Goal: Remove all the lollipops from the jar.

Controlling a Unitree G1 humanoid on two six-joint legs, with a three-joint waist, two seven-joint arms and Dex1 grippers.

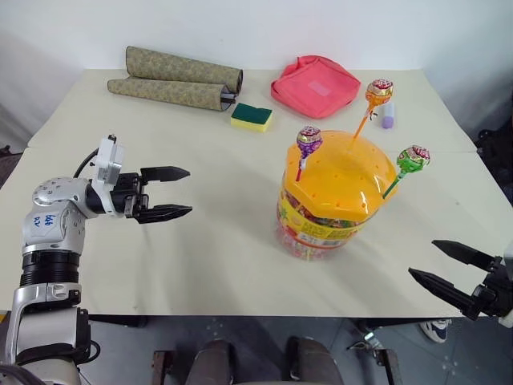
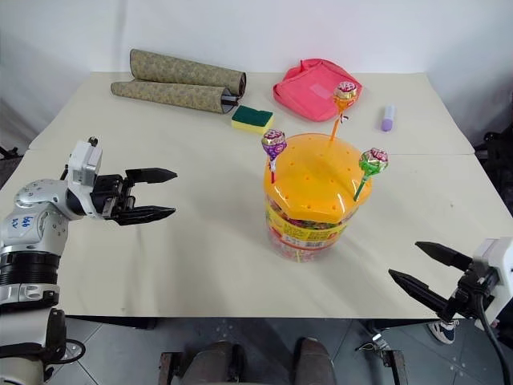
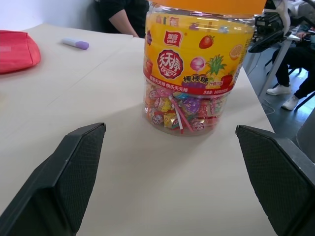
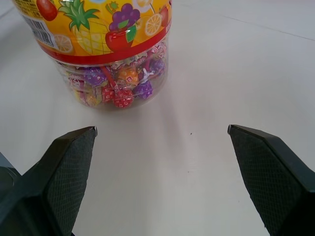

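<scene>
The jar (image 1: 333,200), a clear tub with a domed orange lid and a yellow-red label, stands right of the table's middle. Three lollipops stick up from holes in its lid: a purple one (image 1: 309,142) at the left, an orange one (image 1: 378,91) at the back and a green one (image 1: 413,160) at the right. My left gripper (image 1: 178,192) hovers open well to the jar's left, pointing at it. My right gripper (image 1: 442,265) is open near the table's front right edge, below the jar. The left wrist view faces the jar (image 3: 197,73) (image 4: 103,54) between empty fingers; the right one shows it at the upper left.
At the back lie a rolled patterned mat (image 1: 176,80), a yellow-green sponge (image 1: 252,117), a pink pouch (image 1: 314,85) and a small lilac tube (image 1: 388,118). In the left wrist view a seated person (image 3: 123,17) shows beyond the table's far side.
</scene>
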